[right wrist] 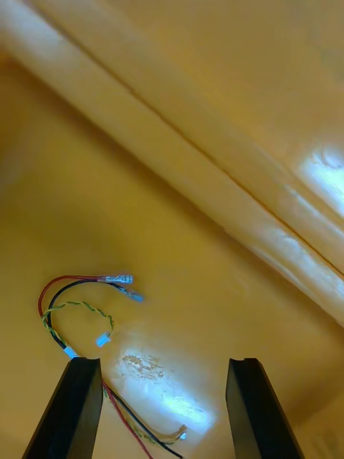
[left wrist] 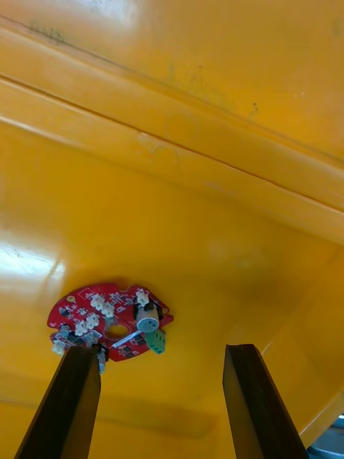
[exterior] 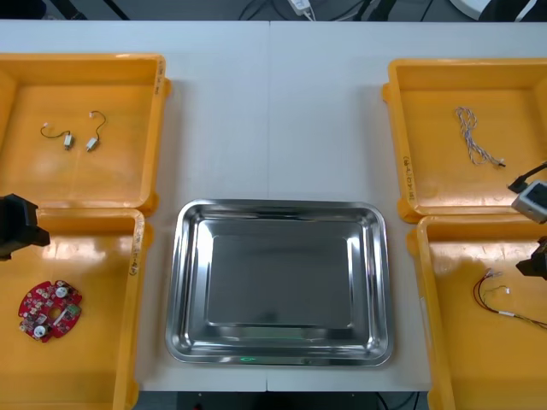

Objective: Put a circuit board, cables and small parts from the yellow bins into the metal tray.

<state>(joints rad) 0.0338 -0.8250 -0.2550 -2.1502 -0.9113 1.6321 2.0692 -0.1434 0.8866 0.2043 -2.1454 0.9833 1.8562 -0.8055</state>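
Front view: the metal tray (exterior: 279,290) sits shiny and bare at the lower centre of the desk (exterior: 273,111). The upper-left bin (exterior: 26,184) holds two small metal parts (exterior: 68,143) on short wires. The lower-left bin (exterior: 94,265) holds the round red circuit board (exterior: 49,309). A twisted blue and white cable (exterior: 477,137) lies in the upper-right bin (exterior: 444,179), and red and black cables (exterior: 491,278) lie in the lower-right bin (exterior: 461,342). The left arm (exterior: 19,226) shows at the left edge, the right arm (exterior: 534,260) at the right edge.

Right wrist view: the right fingers (right wrist: 72,409) stand open over the bin floor. The red and black cables loop just beyond one finger and run beside it.

Left wrist view: the left fingers (left wrist: 68,401) stand open, with the circuit board just beyond one fingertip. Whether they touch, I cannot tell.
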